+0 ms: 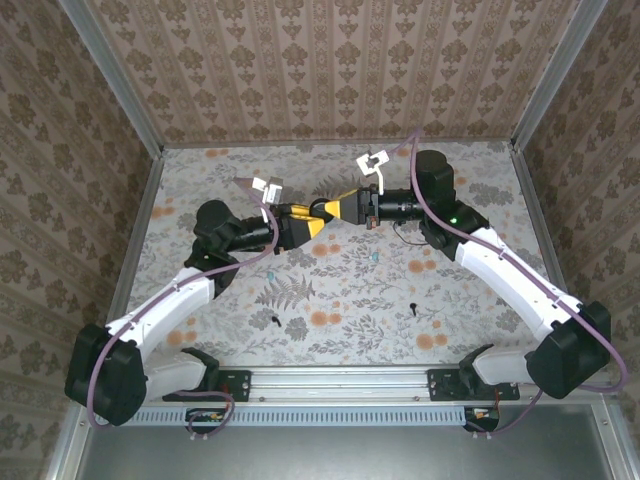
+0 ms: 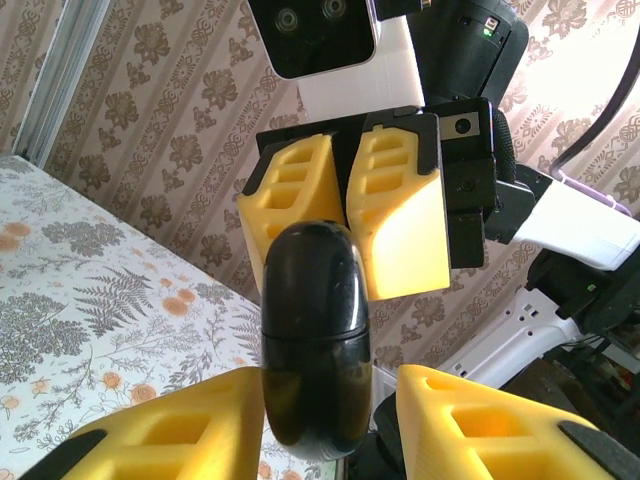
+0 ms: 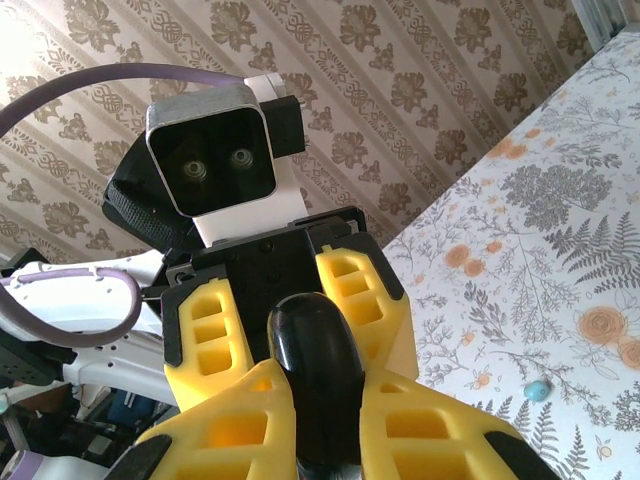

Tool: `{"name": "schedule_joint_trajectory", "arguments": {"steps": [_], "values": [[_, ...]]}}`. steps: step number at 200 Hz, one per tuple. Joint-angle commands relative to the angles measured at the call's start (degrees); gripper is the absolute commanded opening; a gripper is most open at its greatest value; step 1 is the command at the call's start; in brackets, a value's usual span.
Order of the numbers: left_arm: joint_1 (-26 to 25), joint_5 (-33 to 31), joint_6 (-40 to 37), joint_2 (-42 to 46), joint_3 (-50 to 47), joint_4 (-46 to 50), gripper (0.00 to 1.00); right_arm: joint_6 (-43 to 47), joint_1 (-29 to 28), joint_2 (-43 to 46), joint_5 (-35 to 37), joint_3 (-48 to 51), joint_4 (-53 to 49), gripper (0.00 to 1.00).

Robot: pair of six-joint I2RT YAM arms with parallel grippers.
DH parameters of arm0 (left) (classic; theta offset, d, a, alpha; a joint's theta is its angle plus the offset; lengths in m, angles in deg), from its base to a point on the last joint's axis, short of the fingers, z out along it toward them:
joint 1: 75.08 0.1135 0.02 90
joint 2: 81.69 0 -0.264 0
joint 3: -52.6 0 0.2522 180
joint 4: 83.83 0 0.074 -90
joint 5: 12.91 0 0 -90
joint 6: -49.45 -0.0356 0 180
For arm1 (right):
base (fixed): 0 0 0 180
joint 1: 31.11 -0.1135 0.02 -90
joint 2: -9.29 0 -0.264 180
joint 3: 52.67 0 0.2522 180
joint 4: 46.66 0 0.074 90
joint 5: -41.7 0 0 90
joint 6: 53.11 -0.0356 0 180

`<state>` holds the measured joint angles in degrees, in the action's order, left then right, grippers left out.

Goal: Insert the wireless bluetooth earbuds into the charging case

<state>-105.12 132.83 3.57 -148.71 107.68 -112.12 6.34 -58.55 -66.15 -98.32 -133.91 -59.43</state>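
The lower end of the charging case (image 2: pixel 315 340) was cut off by the frame edge in the right wrist view. In the top view, the left claw (image 1: pixel 312 220) and right claw (image 1: pixel 335 208) hid most of it. Whether the left claw's fingers (image 2: pixel 180 430) pressed the case could not be determined. On the arm-base side of the case, one black earbud (image 1: pixel 273 320), another black earbud (image 1: pixel 413 307) and a turquoise earbud (image 1: pixel 375 257) were too small to show their shape.
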Motion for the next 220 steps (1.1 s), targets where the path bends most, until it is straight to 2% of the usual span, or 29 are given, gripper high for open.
{"name": "schedule_joint_trajectory", "arguments": {"steps": [1,54,112,137,154,191,220], "values": [[-0.58,0.51,-0.98,0.04,1.60,-1.24,0.39,0.74,-0.51,1.90,-1.48,0.77,0.76,0.03],[-0.90,-0.34,-0.64,0.05,1.73,-1.45,0.39,1.21,-0.77,2.00,-1.75,0.82,0.72,0.03],[-0.90,-1.96,0.04,0.36,0.93,-2.03,0.46,2.02,-0.84,2.35,-1.44,1.21,-0.05,0.02],[-0.90,-2.23,0.06,0.58,0.74,-2.17,0.45,2.14,-0.94,2.44,-1.27,1.30,-0.09,0.02],[-0.89,-2.22,0.03,0.58,0.69,-2.08,0.40,2.12,-0.97,2.41,-1.22,1.24,0.03,0.02],[-0.86,-1.30,-1.45,0.30,0.75,-0.93,0.19,1.86,-0.98,2.40,-1.12,1.04,-0.18,0.03],[-0.98,-0.06,-5.59,1.25,0.88,1.52,0.01,2.12,-0.99,2.36,2.67,0.44,-3.01,0.26]]}}
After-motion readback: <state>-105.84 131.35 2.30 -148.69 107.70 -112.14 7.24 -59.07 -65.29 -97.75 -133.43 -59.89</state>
